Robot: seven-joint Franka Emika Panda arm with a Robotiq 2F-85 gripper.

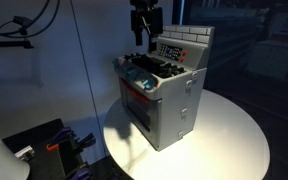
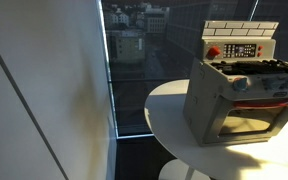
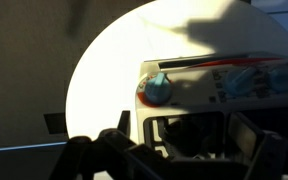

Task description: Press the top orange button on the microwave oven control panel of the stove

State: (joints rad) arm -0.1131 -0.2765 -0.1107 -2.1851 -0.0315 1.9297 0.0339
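A grey toy stove (image 1: 164,100) stands on a round white table (image 1: 234,130). Its upright back panel (image 1: 171,50) carries small buttons, with orange-red ones at one end (image 2: 213,52). My gripper (image 1: 144,33) hangs above the stove's top, a little in front of the panel, touching nothing. In the wrist view the two dark fingers (image 3: 184,150) stand wide apart and empty over the stove top. A blue knob on an orange ring (image 3: 157,88) and a row of reddish and blue controls (image 3: 246,78) lie beyond them. The gripper is out of view in the exterior view that shows the window.
The stove also shows in an exterior view (image 2: 239,95), with its oven window facing out. A tall window with a city view (image 2: 134,50) stands behind the table. Dark equipment with clamps (image 1: 44,150) sits at my base beside the table.
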